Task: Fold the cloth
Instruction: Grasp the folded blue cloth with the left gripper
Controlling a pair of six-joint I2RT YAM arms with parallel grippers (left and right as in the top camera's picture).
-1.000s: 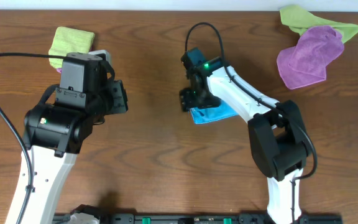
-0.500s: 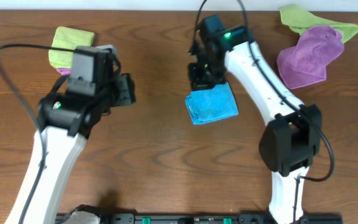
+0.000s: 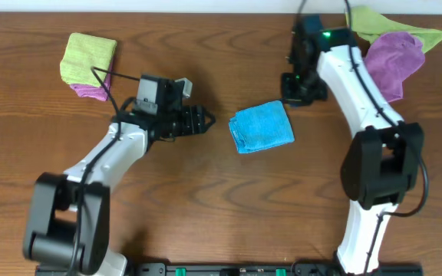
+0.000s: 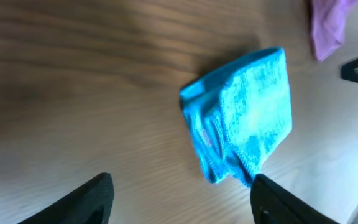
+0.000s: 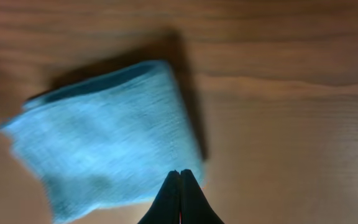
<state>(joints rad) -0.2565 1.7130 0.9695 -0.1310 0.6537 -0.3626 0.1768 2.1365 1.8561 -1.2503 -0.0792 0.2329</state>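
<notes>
Blue cloth (image 3: 261, 127) at the middle of the table (image 3: 206, 215), folded into a compact pad. Lies flat on the wood, touching neither arm. Slightly longer than wide; runs left to right in the overhead view, tilted so the right end sits nearer the back edge. Shows its layered edges toward the left.

Left gripper (image 3: 202, 120) just beside that left edge, apart from it. Points at the cloth with fingers (image 4: 98, 199) spread wide.

Right gripper (image 3: 296, 93) near the far right corner, not touching. Fingers (image 5: 180, 193) pressed together, clamping nothing.

Green-and-purple stack (image 3: 88, 65) at far left; loose purple cloth (image 3: 390, 65) and green cloth (image 3: 382, 21) at far right.
</notes>
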